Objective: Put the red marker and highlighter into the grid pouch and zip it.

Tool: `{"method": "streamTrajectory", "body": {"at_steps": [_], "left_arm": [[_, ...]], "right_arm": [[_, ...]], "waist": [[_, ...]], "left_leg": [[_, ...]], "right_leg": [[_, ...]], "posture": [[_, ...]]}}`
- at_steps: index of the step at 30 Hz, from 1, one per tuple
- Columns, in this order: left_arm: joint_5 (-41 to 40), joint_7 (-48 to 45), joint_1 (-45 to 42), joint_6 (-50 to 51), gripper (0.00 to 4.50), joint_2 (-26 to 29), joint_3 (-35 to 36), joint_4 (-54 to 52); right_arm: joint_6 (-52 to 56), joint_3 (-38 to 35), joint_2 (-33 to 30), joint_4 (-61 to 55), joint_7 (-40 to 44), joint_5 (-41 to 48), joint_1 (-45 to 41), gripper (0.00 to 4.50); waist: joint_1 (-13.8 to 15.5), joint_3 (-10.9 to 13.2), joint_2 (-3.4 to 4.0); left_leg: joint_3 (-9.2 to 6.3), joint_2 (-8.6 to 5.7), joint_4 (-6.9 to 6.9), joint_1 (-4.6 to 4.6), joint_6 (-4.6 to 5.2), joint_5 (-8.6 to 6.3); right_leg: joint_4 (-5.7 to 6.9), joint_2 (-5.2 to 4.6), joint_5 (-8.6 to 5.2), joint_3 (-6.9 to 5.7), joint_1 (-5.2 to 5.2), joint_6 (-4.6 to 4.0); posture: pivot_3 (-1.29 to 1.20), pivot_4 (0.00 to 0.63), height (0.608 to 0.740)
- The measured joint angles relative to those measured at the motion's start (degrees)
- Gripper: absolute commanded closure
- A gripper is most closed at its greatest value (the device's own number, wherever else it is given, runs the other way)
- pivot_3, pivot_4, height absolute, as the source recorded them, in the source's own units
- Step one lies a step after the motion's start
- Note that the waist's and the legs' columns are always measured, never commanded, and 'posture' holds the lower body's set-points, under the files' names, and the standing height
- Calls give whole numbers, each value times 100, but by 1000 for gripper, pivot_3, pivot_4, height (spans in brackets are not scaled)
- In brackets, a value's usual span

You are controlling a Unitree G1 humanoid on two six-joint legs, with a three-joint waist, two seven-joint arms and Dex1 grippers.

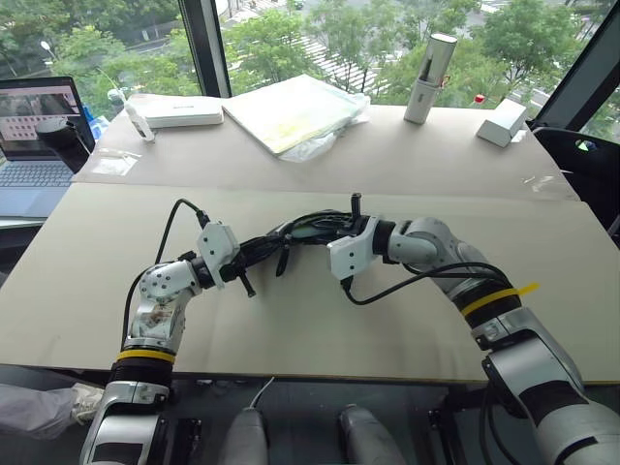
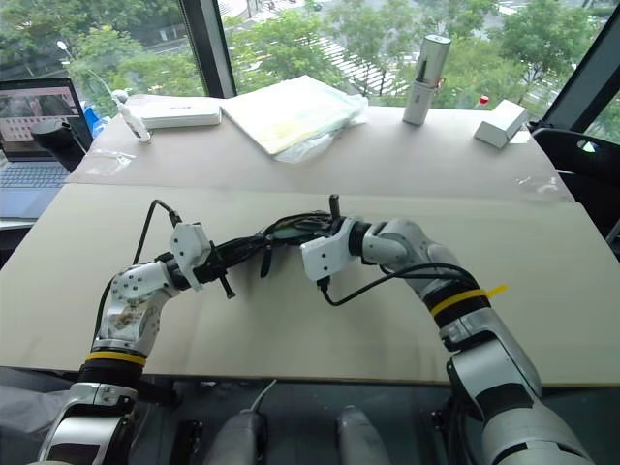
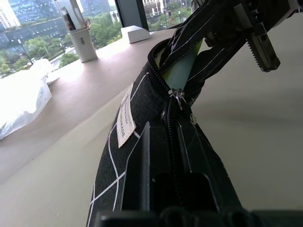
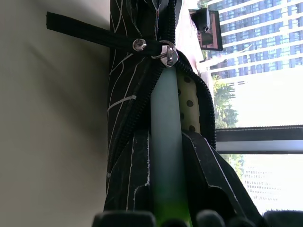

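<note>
grid pouch (image 1: pixel 291 235) in left tool, highlighter (image 4: pixel 165 156) in right, part-way inside

Beige table (image 1: pixel 320 329); far edge: white box (image 1: pixel 182 112), plastic-wrapped pad (image 1: pixel 291 111), cylinder (image 1: pixel 429 78).

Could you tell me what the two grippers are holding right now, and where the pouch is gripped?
The left gripper holds the grid pouch above the table at its zipped end; the right gripper holds the highlighter, part-way into the pouch's open end.

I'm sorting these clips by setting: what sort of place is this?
Probably an upper-floor office or lab: tall windows look down on treetops and towers, an open laptop sits at one side, and a broad beige worktable carries stationery.
</note>
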Motion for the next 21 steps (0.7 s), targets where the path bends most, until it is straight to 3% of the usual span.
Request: {"method": "streamTrajectory", "body": {"at_steps": [8, 21], "left_arm": [[2, -23, 60, 53, 4500, 6, 32, 0], [9, -68, 59, 101, 4500, -48, -123, -5]], "right_arm": [[-76, 21, -16, 84, 134, 15, 0, 4056], [134, 433, 134, 349, -8, -697, -191, 4056]], "waist": [[6, 0, 0], [-5, 0, 1]], "left_leg": [[0, 0, 1, 0, 0, 0], [0, 0, 0, 3, 0, 0]], "right_leg": [[0, 0, 0, 0, 2, 0], [2, 0, 0, 0, 1, 0]], "posture": [[0, 150, 738], [0, 150, 738]]}}
